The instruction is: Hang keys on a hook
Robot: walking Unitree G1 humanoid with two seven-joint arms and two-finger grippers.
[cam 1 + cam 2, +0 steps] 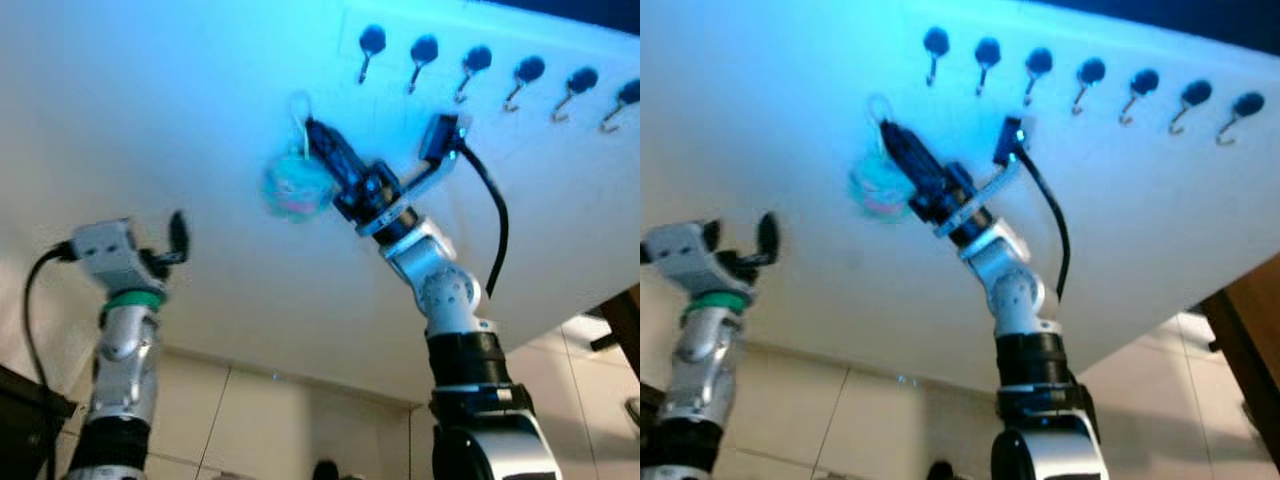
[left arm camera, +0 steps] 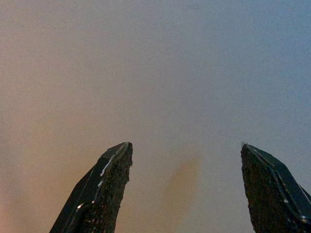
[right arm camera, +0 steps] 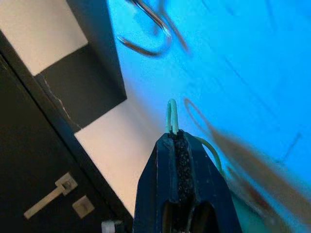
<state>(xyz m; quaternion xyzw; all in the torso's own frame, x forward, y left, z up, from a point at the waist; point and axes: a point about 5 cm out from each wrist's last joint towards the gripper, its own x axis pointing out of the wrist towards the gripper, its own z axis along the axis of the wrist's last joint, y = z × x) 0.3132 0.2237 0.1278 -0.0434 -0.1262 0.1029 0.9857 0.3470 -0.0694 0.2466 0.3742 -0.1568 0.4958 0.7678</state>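
Right gripper (image 1: 318,135) clamped on keychain loop (image 1: 299,112), fuzzy charm (image 1: 296,186) dangling beside fingers, below-left of leftmost hook (image 1: 368,52). Left gripper (image 2: 184,160) spread wide, idle. Advice: raise loop above hook tip, then lower on.

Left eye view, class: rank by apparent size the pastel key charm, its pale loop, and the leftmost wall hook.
1. Pastel key charm, clearly largest.
2. Pale loop and leftmost wall hook look alike; blur prevents ranking them.

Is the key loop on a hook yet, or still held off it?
Off. The right gripper is shut on the pale loop, with the fuzzy keychain dangling, below and left of the nearest hook.
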